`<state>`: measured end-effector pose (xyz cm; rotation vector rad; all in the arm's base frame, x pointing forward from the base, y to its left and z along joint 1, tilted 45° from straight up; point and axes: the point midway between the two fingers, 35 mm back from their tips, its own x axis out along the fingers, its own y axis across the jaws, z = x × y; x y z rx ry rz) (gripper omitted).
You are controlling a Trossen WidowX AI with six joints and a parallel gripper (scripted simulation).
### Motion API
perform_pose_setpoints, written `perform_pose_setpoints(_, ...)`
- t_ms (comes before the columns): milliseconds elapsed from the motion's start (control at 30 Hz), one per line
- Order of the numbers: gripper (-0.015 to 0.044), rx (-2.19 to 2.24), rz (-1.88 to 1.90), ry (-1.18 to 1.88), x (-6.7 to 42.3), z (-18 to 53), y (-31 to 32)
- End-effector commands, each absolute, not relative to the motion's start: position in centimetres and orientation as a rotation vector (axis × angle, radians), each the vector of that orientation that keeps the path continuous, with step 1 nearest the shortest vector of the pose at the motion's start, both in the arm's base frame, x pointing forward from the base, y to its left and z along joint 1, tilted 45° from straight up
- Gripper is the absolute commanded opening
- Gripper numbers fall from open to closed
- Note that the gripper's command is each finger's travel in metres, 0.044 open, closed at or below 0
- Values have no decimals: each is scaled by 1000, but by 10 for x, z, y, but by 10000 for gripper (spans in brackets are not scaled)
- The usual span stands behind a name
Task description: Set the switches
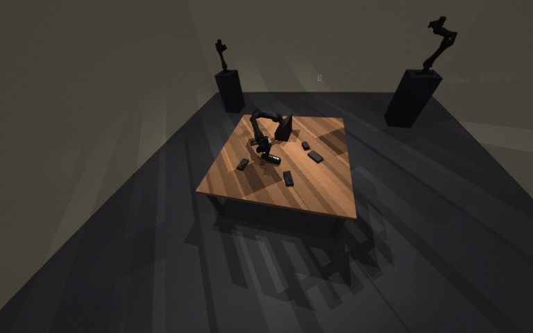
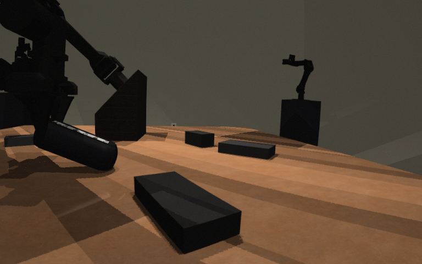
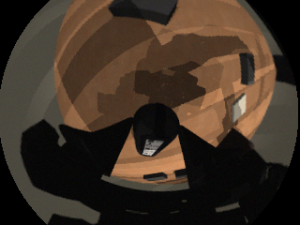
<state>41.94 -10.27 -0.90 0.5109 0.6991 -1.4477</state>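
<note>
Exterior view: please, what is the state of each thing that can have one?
Unit: tilted, gripper end raised, other end on bench.
Gripper: closed on unit's end.
Switches: positions not readable.
Wedge: upright.
Near block: lying flat.
</note>
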Motion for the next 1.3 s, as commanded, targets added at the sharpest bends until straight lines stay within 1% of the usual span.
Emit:
perform_pose_setpoints(0,335,510,-1439,699,420,-8,-95)
perform_pose_setpoints(1267,335,512,-1438,701,418,-8,-63)
